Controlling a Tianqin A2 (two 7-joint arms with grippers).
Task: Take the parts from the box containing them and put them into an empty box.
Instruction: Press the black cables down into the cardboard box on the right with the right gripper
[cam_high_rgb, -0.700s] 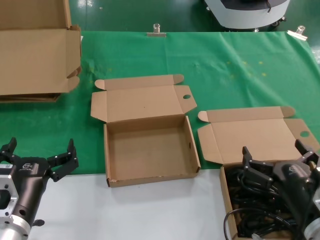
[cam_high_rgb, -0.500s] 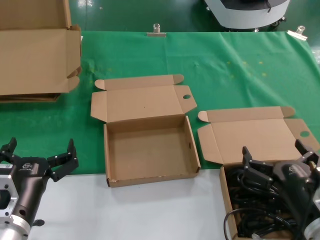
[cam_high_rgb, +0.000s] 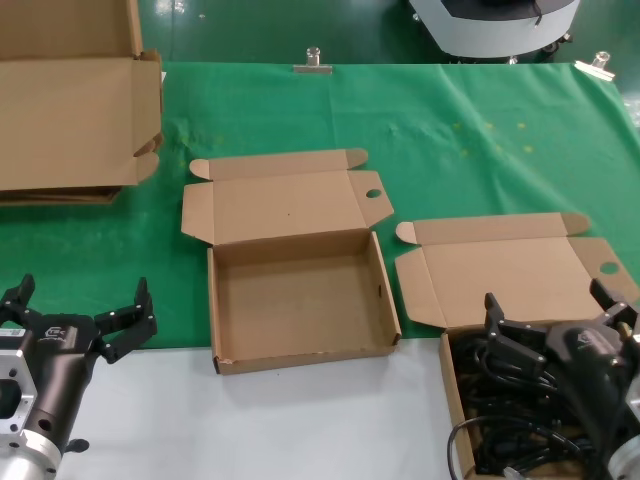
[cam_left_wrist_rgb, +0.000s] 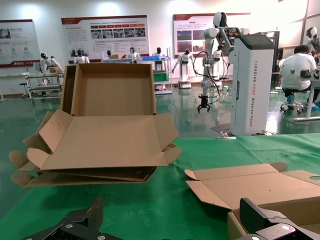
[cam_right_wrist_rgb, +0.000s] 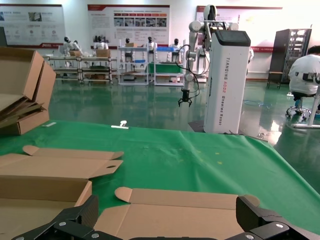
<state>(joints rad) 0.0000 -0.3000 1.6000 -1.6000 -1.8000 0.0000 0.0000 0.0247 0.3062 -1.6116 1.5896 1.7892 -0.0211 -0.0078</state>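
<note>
I hold my right gripper, jaws wide, over the parts to straddle a cord; left gripper waits wide beside the empty box.

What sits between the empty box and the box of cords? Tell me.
In the head view, nothing stands between the empty box and the box of cords: only a strip of green cloth and, nearer the robot, bare white tabletop.
</note>
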